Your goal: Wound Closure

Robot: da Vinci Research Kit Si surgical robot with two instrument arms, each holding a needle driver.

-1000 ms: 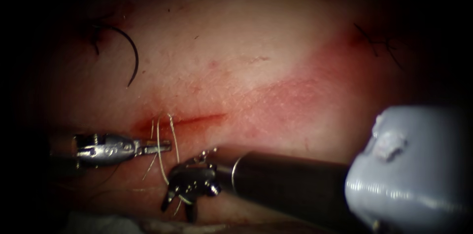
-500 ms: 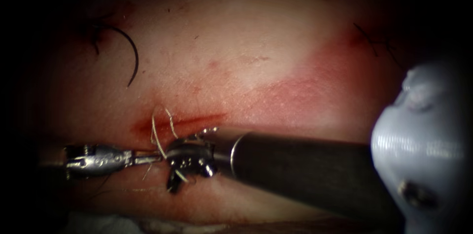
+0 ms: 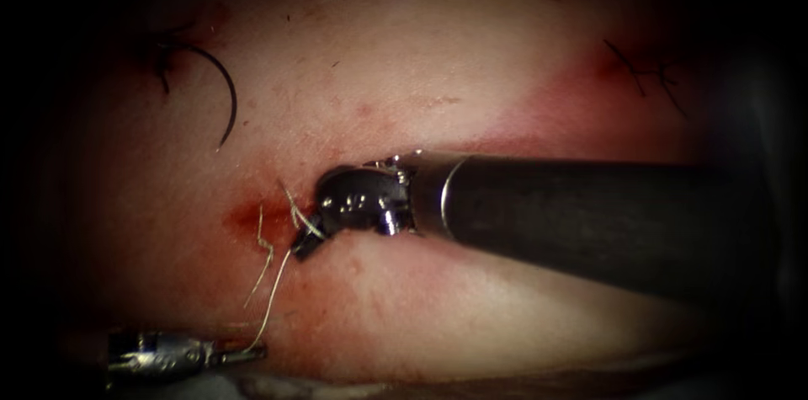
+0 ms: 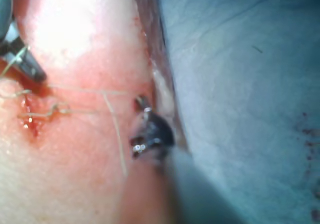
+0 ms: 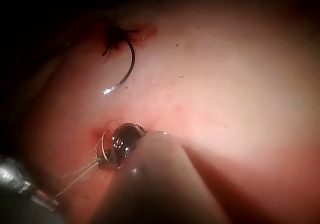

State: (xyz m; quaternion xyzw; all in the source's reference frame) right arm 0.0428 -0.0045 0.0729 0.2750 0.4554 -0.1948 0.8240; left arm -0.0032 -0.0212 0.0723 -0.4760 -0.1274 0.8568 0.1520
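Observation:
On the tissue [image 3: 438,63], the short red cut [image 3: 248,216] is partly covered by my right tool [image 3: 305,244]. Its dark jaws are shut on the pale thread [image 3: 273,286] right at the cut, as the right wrist view [image 5: 105,160] also shows. From there the thread runs taut down to my left tool [image 3: 252,354], low on the left, jaws shut on its end [image 4: 142,103]. A loose thread tail [image 3: 263,257] hangs beside it. The dark curved needle [image 3: 225,93] lies flat on the tissue up and left of the cut [image 5: 127,69], and neither tool holds it.
An older dark stitch [image 3: 644,72] sits far right on the tissue. A dark knot [image 3: 164,55] lies at the needle's upper end. Red fluid stains the tissue around the cut. The right tool's thick shaft [image 3: 589,215] crosses the right half of the endoscope view.
My right tool has risen from below the cut onto it. The left tool has drawn back down and left, holding the thread, so the loose loops at the cut have pulled tighter.

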